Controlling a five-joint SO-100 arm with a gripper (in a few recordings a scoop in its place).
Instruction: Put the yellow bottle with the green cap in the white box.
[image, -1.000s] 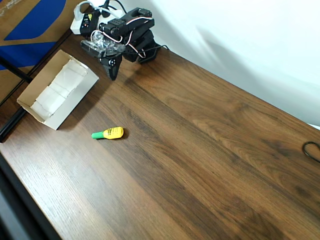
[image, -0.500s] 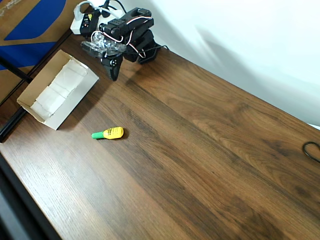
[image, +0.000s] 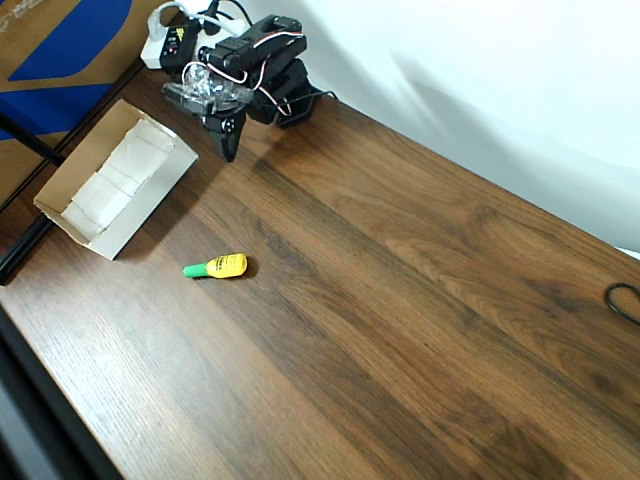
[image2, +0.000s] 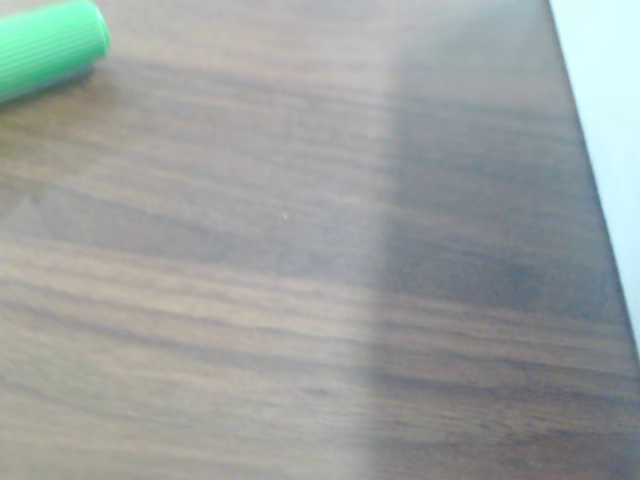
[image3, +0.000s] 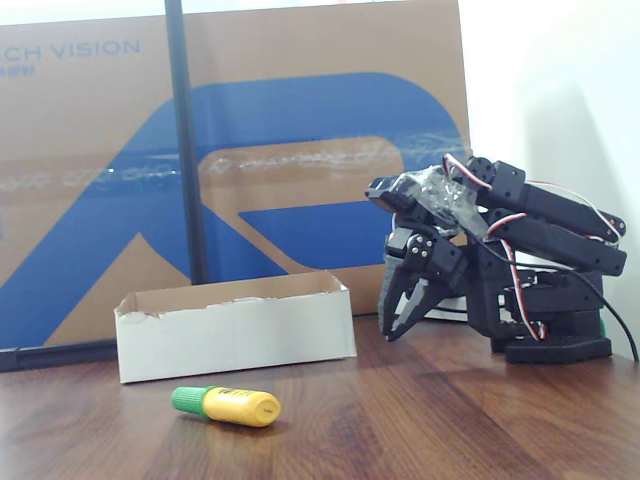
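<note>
Clearly the job has barely begun. The yellow bottle with the green cap (image: 217, 266) lies on its side on the bare wooden bench (image: 400, 300), untouched, its cap pointing left in the overhead view and its yellow base to the right. In the fixed view it (image3: 227, 405) rests in the foreground, in front of the white box (image3: 235, 325) and apart from it. The wrist view catches just the ribbed green cap (image2: 48, 48) at the upper left corner, with wood grain across the rest.

The white box (image: 72, 222) sits near the bench's left edge in the overhead view, open side up, with folded white paper lining its floor and nothing else inside. The bottle lies below and to the right of it in that view, near but not touching.

The arm is folded back over its base at the far corner, and its fingers (image3: 402, 300) point down toward the bench, near the box's right end in the fixed view and well apart from the bottle. The fingers (image: 226, 140) hold nothing; the two dark tips are pressed together rather than spread.

Everything is therefore still to do: reach out to the bottle, pinch it, lift it, carry it over the box rim and let it go inside.
</note>
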